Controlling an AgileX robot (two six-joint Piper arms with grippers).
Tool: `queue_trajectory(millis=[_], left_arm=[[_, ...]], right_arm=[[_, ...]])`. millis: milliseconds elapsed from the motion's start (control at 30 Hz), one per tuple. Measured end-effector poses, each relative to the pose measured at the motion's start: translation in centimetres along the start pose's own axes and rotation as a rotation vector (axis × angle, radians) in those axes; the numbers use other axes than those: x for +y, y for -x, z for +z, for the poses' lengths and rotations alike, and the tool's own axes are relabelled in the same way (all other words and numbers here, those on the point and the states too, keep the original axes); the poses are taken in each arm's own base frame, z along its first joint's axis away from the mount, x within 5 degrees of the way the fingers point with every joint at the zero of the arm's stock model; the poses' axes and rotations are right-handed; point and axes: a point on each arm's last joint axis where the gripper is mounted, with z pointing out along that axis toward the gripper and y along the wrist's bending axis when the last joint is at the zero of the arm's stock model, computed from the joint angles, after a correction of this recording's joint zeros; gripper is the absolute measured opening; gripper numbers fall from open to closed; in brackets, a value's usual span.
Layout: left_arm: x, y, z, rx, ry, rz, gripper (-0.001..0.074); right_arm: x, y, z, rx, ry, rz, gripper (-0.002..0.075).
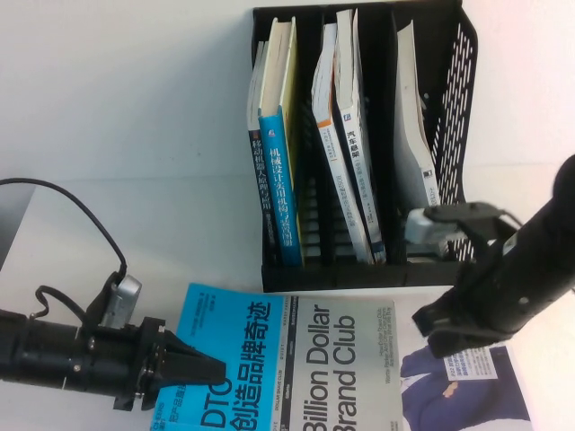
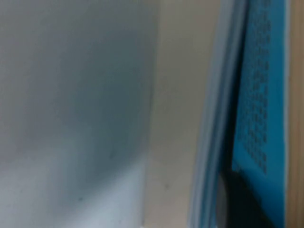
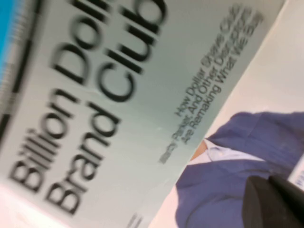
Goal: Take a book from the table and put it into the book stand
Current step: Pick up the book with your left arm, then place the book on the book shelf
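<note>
The blue-and-grey book [image 1: 296,359] lies flat on the white table [image 1: 117,135] and partly on a white book, just in front of the black book stand [image 1: 449,90]. My left gripper [image 1: 202,366] is at the book's left edge with a finger on the blue cover, and it looks shut on that edge. The left wrist view shows the page edges and blue cover [image 2: 266,95] beside a dark finger [image 2: 242,204]. My right gripper [image 1: 440,328] is shut and empty, just past the book's right edge. The right wrist view shows the grey cover [image 3: 118,95].
A white book with a suited man's portrait [image 1: 476,386] lies under my right gripper and shows in the right wrist view [image 3: 237,161]. The stand's three slots hold several upright books [image 1: 278,135]. Bare tabletop lies to the left of the stand.
</note>
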Motion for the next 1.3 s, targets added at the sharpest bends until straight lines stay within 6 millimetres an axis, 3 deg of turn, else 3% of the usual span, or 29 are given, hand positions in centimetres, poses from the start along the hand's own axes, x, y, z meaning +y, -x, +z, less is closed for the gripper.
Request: queue_trajectory(millis=[133,233,367,533,767,933,1067,1300], left_arm=[[-0.7,0.1,-0.5,-0.029,-0.01,0.037,0.0193],[-2.3,0.0,-1.4,-0.071,0.007,0.097,0.019],[-5.9,-0.7,-3.2,-0.158,0.036,0.146,0.0183],[-11.9,-4.1,-6.1,-0.28,0.06,0.206,0.0183],[-19.7,-11.4,-8.0,-0.359,0.171,0.356,0.0183],[-25.0,-14.2,-9.7,-0.417,0.165,0.453,0.0183],[-28.3,-13.8,-10.3,-0.424,0.144,0.488,0.0182],[-33.3,-9.3,-8.9,-0.417,0.174,0.593,0.0182]], right_arm=[[1.5,-1.2,-5.5,-0.147,-0.021,-0.027,-0.0002],[2.3,-2.8,-9.3,-0.233,-0.052,-0.054,-0.0002],[3.2,-5.5,-13.4,-0.33,-0.086,-0.073,-0.0002],[3.7,-8.5,-16.9,-0.428,-0.126,-0.085,-0.0002],[3.3,-10.2,-18.0,-0.425,-0.201,-0.076,-0.0002],[3.2,-10.4,-18.0,-0.414,-0.211,-0.06,-0.0002],[3.0,-10.5,-18.1,-0.416,-0.221,-0.033,-0.0003],[2.4,-10.8,-18.1,-0.38,-0.282,0.007,-0.0002]])
